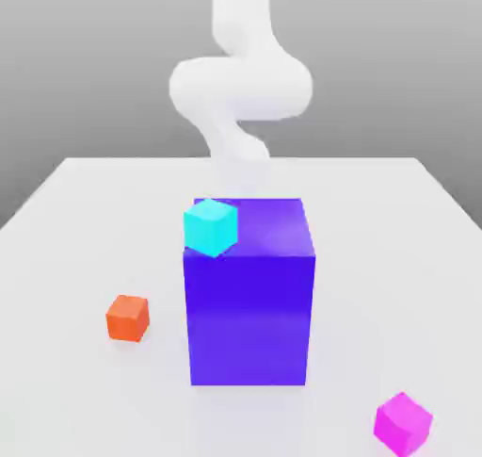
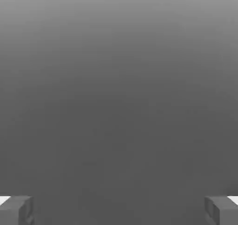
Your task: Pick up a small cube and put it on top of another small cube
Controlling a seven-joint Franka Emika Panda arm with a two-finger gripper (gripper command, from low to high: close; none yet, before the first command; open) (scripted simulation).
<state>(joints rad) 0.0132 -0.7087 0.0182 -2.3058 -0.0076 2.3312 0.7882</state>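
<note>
The small magenta cube (image 1: 404,424) lies on the white table (image 1: 75,220) near the bottom edge of the exterior view, at the right. A small cyan cube (image 1: 210,226) rests on the top left corner of the big blue block (image 1: 249,304). A small orange cube (image 1: 127,318) sits on the table to the block's left. My white arm (image 1: 240,83) rises behind the block, far from the magenta cube. In the hand view my gripper (image 2: 119,210) is open, its grey fingertips (image 2: 16,209) wide apart with nothing between them, facing a plain grey background.
The big blue block stands mid-table between the arm and the magenta cube. The exterior view's bottom edge runs close to the magenta cube. Bare table surface lies on both sides of the block.
</note>
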